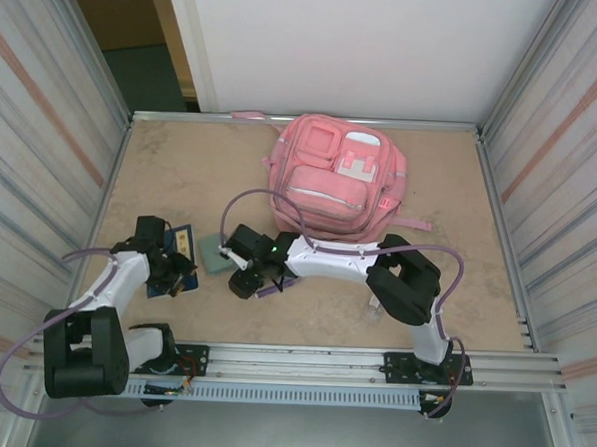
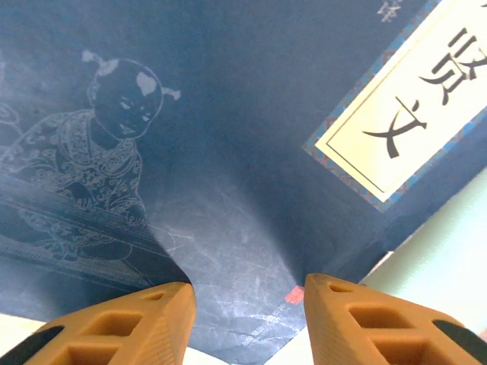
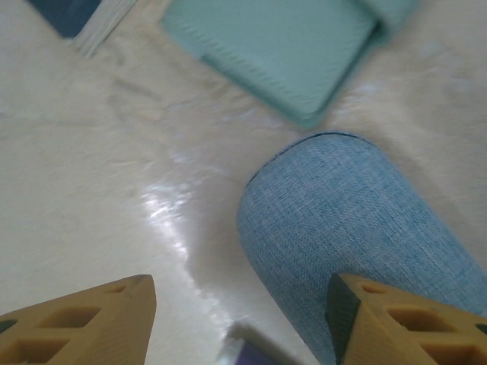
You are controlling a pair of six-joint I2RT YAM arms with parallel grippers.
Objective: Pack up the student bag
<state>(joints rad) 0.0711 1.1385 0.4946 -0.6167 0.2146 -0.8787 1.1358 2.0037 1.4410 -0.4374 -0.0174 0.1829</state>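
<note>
The student bag (image 1: 331, 180), a large pink backpack, lies flat at the back middle of the table with its front pockets up. My left gripper (image 1: 175, 277) hangs low over a dark blue book (image 2: 228, 137) with a cream label. In the left wrist view the left gripper (image 2: 247, 293) has its fingers apart over the book's near corner. My right gripper (image 1: 243, 281) is in front of the bag. In the right wrist view the right gripper (image 3: 242, 289) is open, with its right finger (image 3: 380, 319) against a blue-grey fabric pouch (image 3: 358, 228).
A pale green case (image 1: 215, 251) lies between the book (image 1: 172, 247) and the right gripper, and shows as the green case (image 3: 289, 53) beyond the pouch. A purple item (image 1: 275, 287) lies by the right gripper. Striped curtains close in both sides.
</note>
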